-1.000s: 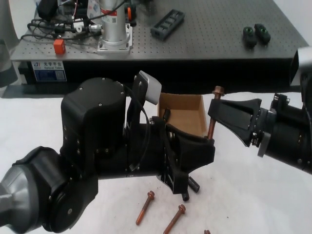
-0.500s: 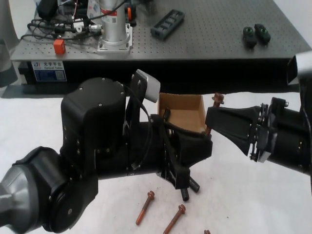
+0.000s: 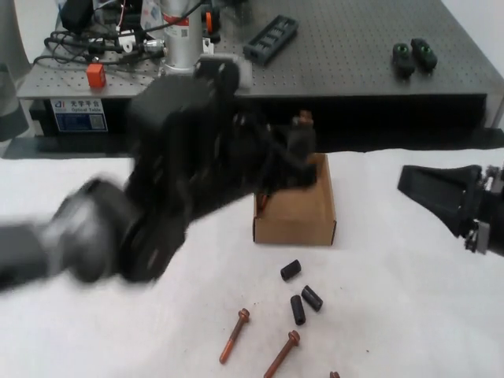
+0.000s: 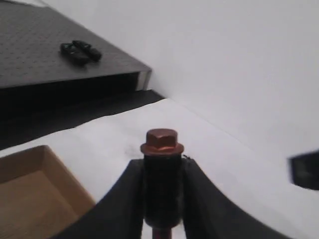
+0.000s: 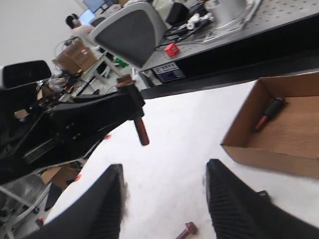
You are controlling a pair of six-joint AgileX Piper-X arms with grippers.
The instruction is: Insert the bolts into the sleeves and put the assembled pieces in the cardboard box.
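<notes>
My left gripper is shut on a black sleeve with a copper bolt through it, the head sticking out above the fingers. In the high view the left gripper holds this piece over the back of the cardboard box. The right wrist view shows the bolt's shank hanging below the left gripper. My right gripper is open and holds nothing; it stands to the right of the box. An assembled piece lies in the box.
Three loose black sleeves lie on the white cloth in front of the box. Three loose copper bolts lie nearer the front edge. A perforated metal bench with equipment stands behind.
The right gripper let go of the bolt and drew back to the right. The left arm swung up and back over the box, carrying the sleeve with the bolt in it.
</notes>
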